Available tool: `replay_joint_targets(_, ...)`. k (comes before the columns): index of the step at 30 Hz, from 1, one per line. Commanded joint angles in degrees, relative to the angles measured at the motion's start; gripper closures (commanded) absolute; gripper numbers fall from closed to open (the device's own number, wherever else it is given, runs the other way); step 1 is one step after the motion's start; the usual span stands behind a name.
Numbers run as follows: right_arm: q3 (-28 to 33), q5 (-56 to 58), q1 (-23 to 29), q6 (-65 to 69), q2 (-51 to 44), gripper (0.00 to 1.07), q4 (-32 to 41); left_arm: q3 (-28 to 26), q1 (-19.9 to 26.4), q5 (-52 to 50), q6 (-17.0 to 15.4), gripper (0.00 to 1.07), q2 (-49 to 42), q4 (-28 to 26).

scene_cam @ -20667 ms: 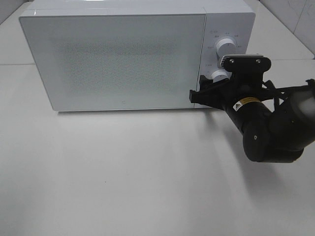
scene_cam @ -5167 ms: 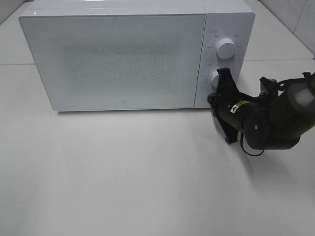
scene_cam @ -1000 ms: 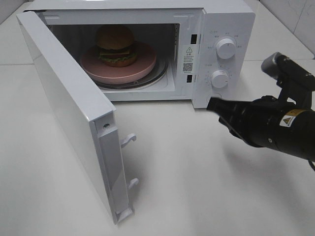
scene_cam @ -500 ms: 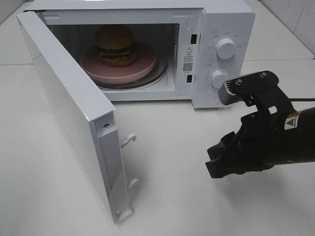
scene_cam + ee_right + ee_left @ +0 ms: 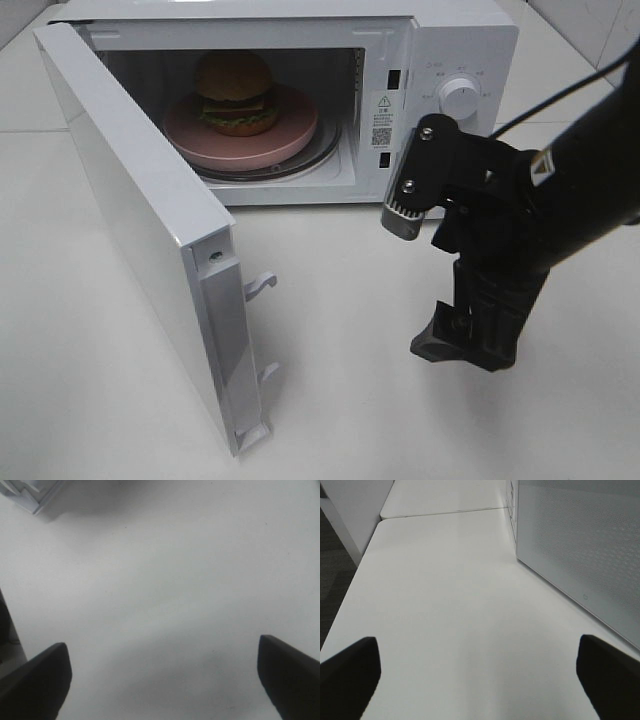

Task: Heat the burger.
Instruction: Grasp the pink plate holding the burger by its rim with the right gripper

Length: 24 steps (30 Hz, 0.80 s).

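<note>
- Since the shot five seconds back, the microwave (image 5: 470,30) door (image 5: 130,220) has gone from shut to swung wide, out toward the table's (image 5: 330,400) near left corner.
- Half a second ago my right pincer (image 5: 465,345) lay level and low over the table. Now it points straight down at the bare top, in front of the microwave's control panel, on the right half of the table.
- The arm now covers the lower knob. The upper knob (image 5: 459,97) still shows above it.
- The burger (image 5: 234,92) has not shifted. It sits upright on the pink plate (image 5: 290,135) inside the open microwave, toward the plate's far side.
- Right pincer: a second ago it was closed. Now its fingertips (image 5: 35,680) stand spread wide in the wrist view, with only white table between them. It holds nothing, and I see no contact with the top.
- Left pincer (image 5: 480,675): fingertips (image 5: 347,675) spread wide, empty, over bare table near the left edge, with the door's outer face off to one side and well clear of it.
</note>
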Motion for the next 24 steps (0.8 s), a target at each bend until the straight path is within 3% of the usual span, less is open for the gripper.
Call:
replay_joint_targets(1,-8.37,9.05,0.0,-12.15,6.47,0.1,-1.89,0.17,0.06,-0.23,-0.34,0.06,-1.09,0.11)
replay_joint_targets(7,-15.07,13.92,0.0,-18.91,11.57,0.11,-2.46,0.17,0.06,-0.23,-0.34,0.06,-1.09,0.11)
replay_joint_targets(9,-21.54,14.38,0.0,-19.31,15.87,0.16,-4.13,0.17,0.06,-0.23,-0.34,0.06,-1.09,0.11)
replay_joint_targets(10,-21.54,14.38,0.0,-19.31,15.87,0.16,-4.13,0.17,0.06,-0.23,-0.34,0.06,-1.09,0.11)
replay_joint_targets(17,-31.91,19.42,0.0,-30.48,22.98,0.35,-5.33,0.17,0.06,-0.23,-0.34,0.06,-1.09,0.11)
replay_joint_targets(24,-38.39,19.54,0.0,-32.66,27.9,0.33,-4.41,0.17,0.06,-0.23,-0.34,0.06,-1.09,0.11)
